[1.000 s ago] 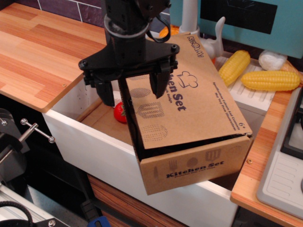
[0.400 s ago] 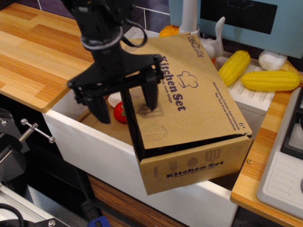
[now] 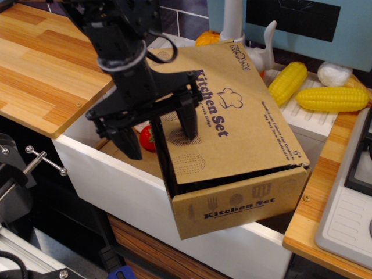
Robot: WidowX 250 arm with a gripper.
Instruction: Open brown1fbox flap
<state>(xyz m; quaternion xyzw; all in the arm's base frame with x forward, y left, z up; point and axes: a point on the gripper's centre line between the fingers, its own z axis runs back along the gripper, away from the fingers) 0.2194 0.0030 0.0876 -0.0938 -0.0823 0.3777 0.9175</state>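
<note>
The brown1fbox (image 3: 241, 206) sits tilted in the white sink bin (image 3: 116, 180), its front face with "Kitchen Set" and utensil icons toward me. Its flap (image 3: 250, 125), printed with the chef-hat logo, lies over the top, with a dark gap above the front face. My black gripper (image 3: 161, 145) hangs over the box's left edge with its jaws wide apart. One finger (image 3: 189, 125) rests on or just over the flap's left part. The other finger (image 3: 129, 142) is down beside the box, inside the bin. It holds nothing.
A red tomato (image 3: 146, 138) lies in the bin left of the box, between the fingers. Two yellow corn cobs (image 3: 331, 99) and a white item (image 3: 334, 72) lie on the rack at right. A white faucet (image 3: 231, 20) stands behind. Wooden counter (image 3: 40, 64) at left, stove (image 3: 354, 203) at right.
The gripper has moved left and lower along the box's left edge, jaws still apart. The box and flap have not visibly moved.
</note>
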